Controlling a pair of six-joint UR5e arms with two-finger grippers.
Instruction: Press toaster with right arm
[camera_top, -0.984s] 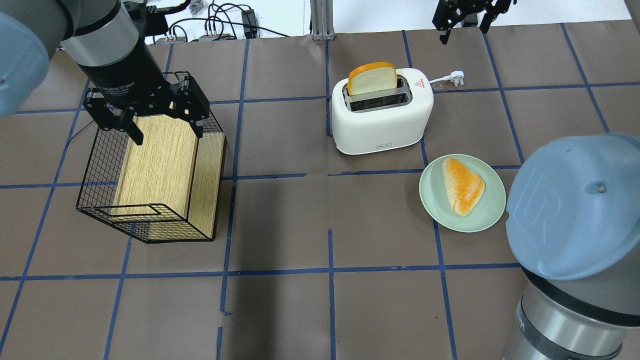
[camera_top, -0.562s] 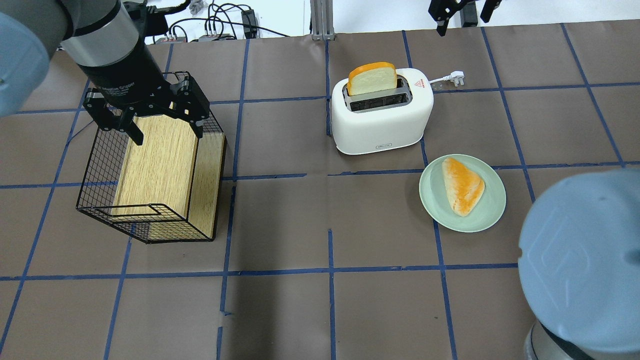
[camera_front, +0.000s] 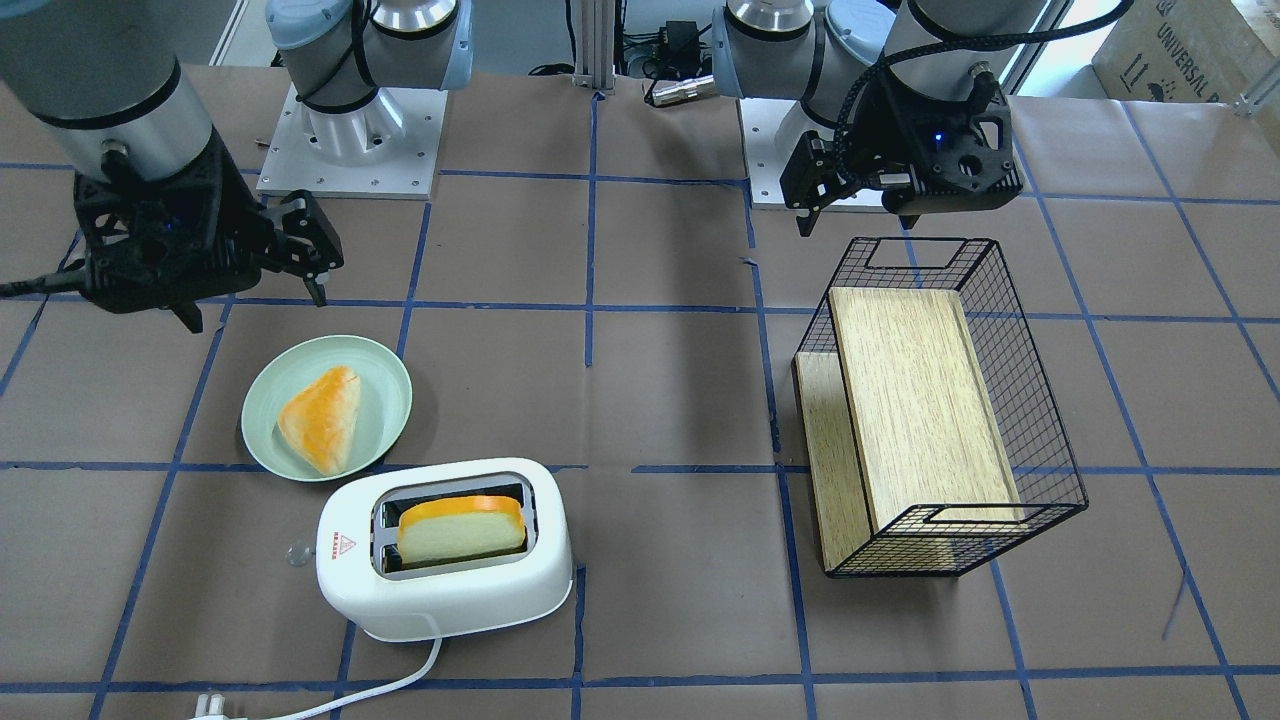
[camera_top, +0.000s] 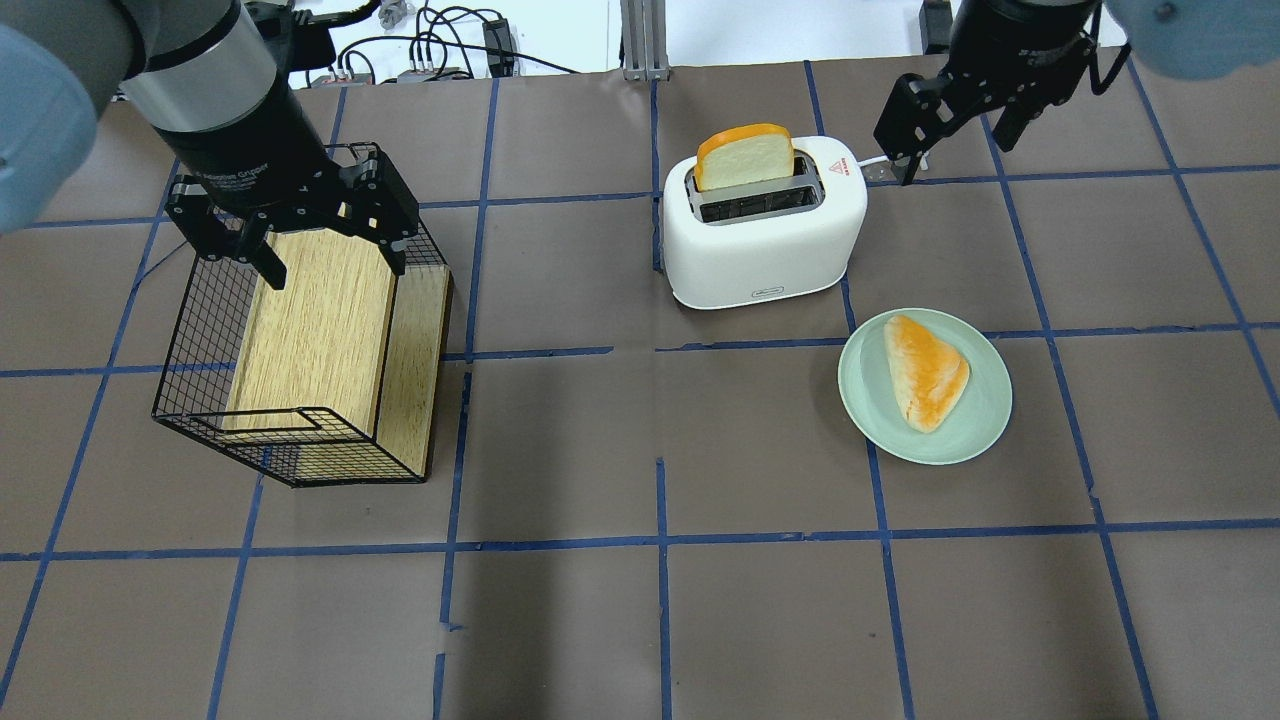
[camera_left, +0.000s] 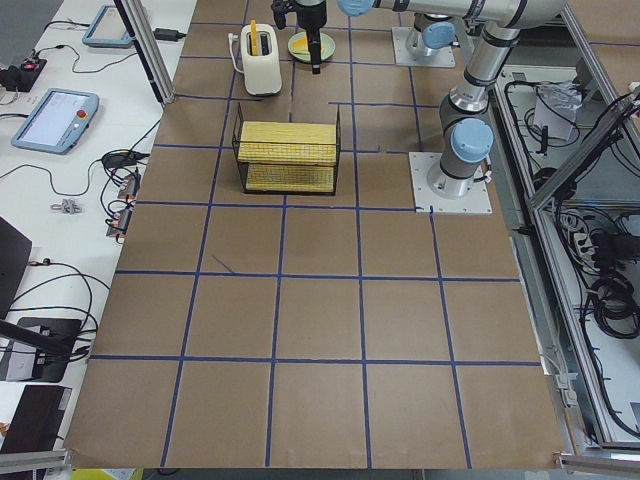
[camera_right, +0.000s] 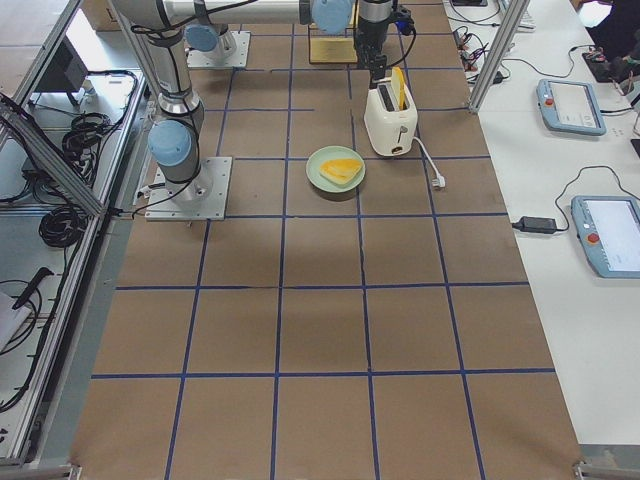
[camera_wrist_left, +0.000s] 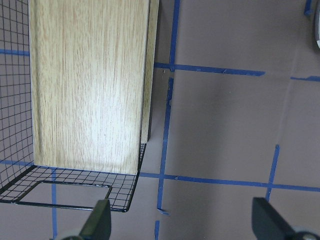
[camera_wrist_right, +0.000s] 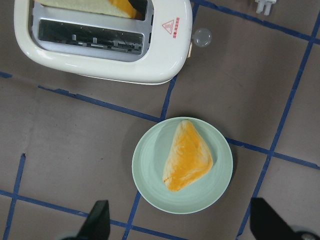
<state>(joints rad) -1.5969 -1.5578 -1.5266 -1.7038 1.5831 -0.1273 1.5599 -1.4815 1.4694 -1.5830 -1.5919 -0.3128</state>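
The white two-slot toaster (camera_top: 765, 235) stands at the table's middle back with a bread slice (camera_top: 745, 155) upright in its far slot. Its clear knob (camera_wrist_right: 202, 37) sticks out of the end with the red triangle sticker. My right gripper (camera_top: 955, 150) is open and empty, in the air to the right of that end, apart from the toaster. In the front-facing view it (camera_front: 252, 305) hangs beyond the plate. My left gripper (camera_top: 335, 265) is open and empty above the wire basket (camera_top: 190, 330).
A pale green plate (camera_top: 870, 400) with a triangular pastry (camera_top: 925, 370) lies right of the toaster's front. The toaster's white cord and plug (camera_front: 215, 705) lie behind it. The black wire basket holds a wooden board (camera_top: 320, 320) at the left.
My right arm has swung: its big blue joint cap has left the lower right, and the right gripper has come down from the far edge to beside the toaster's right end. Left arm unchanged.
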